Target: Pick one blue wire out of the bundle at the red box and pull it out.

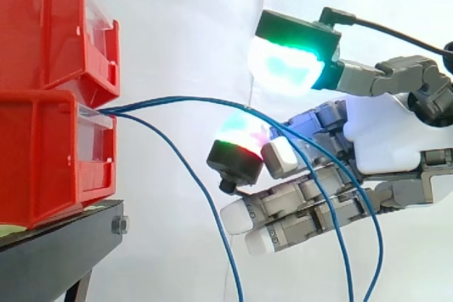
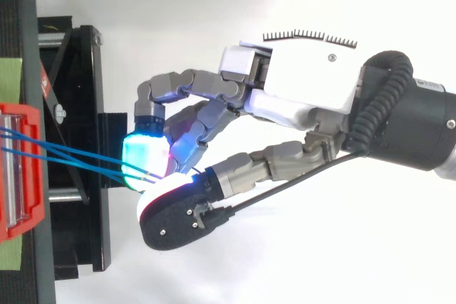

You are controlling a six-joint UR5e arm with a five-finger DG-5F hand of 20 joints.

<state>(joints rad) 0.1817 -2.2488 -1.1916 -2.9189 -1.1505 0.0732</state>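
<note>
Several thin blue wires [image 1: 177, 98] leave the front of the lower red bin [image 1: 42, 160] and arc to the right. One wire [image 1: 212, 211] drops away on its own, short of the hand. The others run between the green-glowing thumb pad [image 1: 287, 65] above and a red-and-green glowing fingertip [image 1: 241, 143] below, then hang down across the hand [image 1: 396, 132]. A gap shows between those two pads, so the hand is open around the wires. From above, the wires [image 2: 71, 149] lead from the bin [image 2: 21, 169] to the cyan pad [image 2: 142, 158] of the hand [image 2: 299, 83].
A second red bin [image 1: 42, 26] is stacked on the lower one. Both sit on a black stand [image 1: 56, 252] at the left, seen from above as black framing [image 2: 78, 105]. A white curtain hangs behind.
</note>
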